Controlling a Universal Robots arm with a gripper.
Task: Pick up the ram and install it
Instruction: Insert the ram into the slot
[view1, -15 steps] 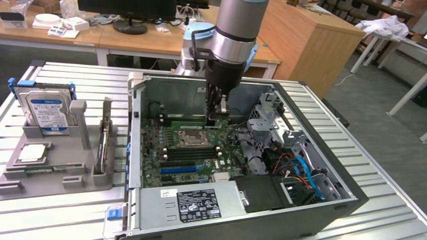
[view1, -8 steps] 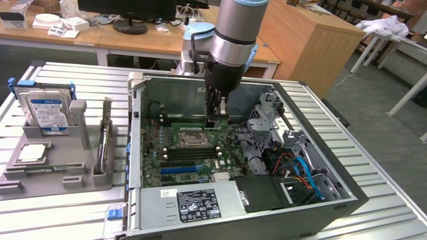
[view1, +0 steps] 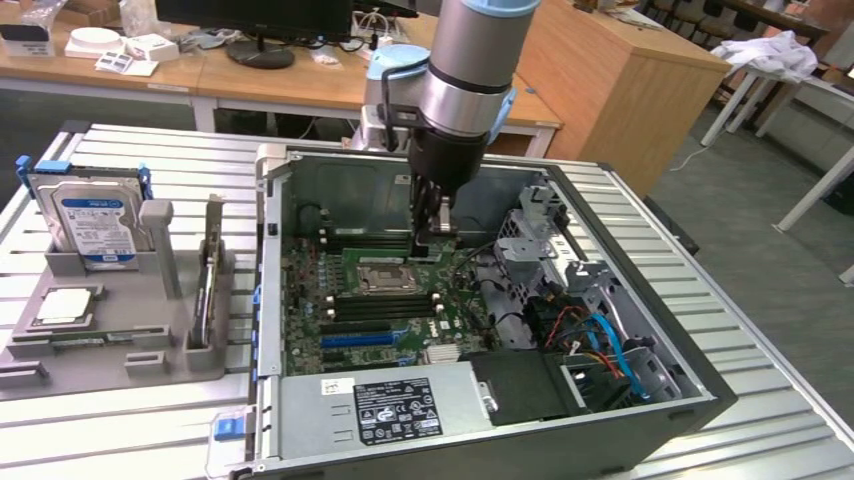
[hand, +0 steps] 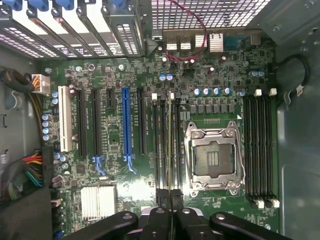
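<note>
The ram (hand: 170, 145) shows edge-on as a thin yellow-green strip held in my gripper above the memory slots beside the empty processor socket (hand: 214, 157) on the motherboard (hand: 115, 165). My gripper (hand: 170, 197) is shut, its two black fingers pressed together right at the near end of that strip. In the exterior view the gripper (view1: 438, 245) reaches down inside the open computer case (view1: 641, 400), above the slots just in front of the socket (view1: 378, 280).
The case walls, a drive cage (view1: 541, 235) and cable bundles (view1: 601, 340) crowd the gripper's side. At the exterior view's left, a grey fixture (view1: 120, 320) holds a hard drive (view1: 91, 220), a processor chip (view1: 67, 305) and a thin upright holder (view1: 207, 280).
</note>
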